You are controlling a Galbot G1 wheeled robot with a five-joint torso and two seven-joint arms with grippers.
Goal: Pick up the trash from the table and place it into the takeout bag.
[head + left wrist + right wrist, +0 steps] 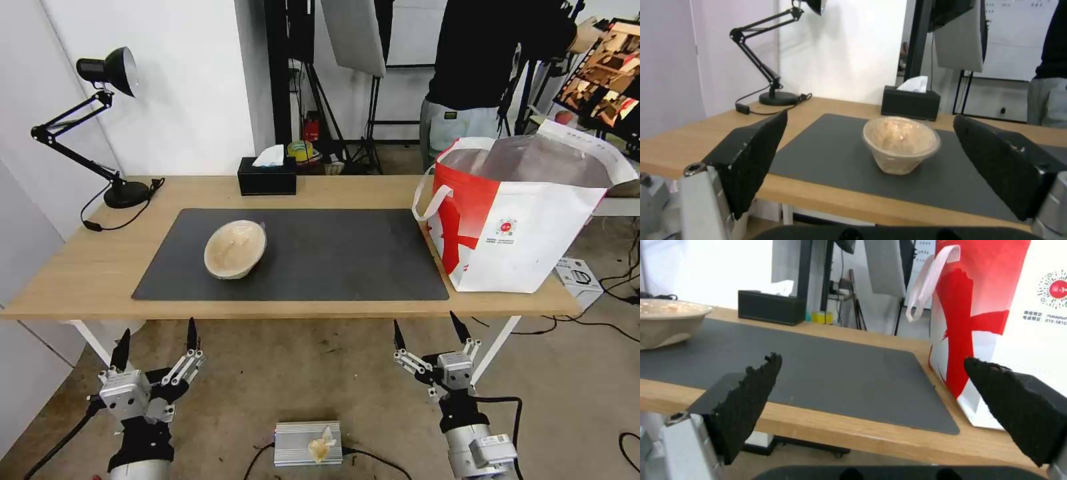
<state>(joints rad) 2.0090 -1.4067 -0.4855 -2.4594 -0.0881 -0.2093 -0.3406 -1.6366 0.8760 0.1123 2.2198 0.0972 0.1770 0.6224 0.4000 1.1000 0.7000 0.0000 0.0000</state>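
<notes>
1. Light-wood worktop (80, 273) fills the middle of the scene, with a dark grey mat (320, 257) on it, a black desk lamp (107, 73) at the far left corner and a black tissue box (267, 176) at the far edge.
2. One piece of trash shows on the mat: a beige paper bowl (235, 249), upright on its base left of the mat's middle.
3. The takeout bag (527, 220) stands upright at the right end of the worktop, mouth open, just beside the mat's right edge and well apart from the bowl.
4. Both arms hang below the near edge: the left pincer (157, 347) and the right pincer (430, 333) are each spread wide and grasp nothing.
5. Judged from this, the step in hand is the approach to the bowl; no pickup has begun.
6. The next move likely calls for the left arm, the nearer one, to rise over the edge and close on the bowl's rim or wall.
7. The left wrist view shows the bowl (900, 143) framed between its two fingers (751, 156), with a clear film over its mouth.
8. The right wrist view shows the bag's white loop handle (929, 283) and round logo (1056, 286) up close, with the bowl (666, 321) far off to one side.
</notes>
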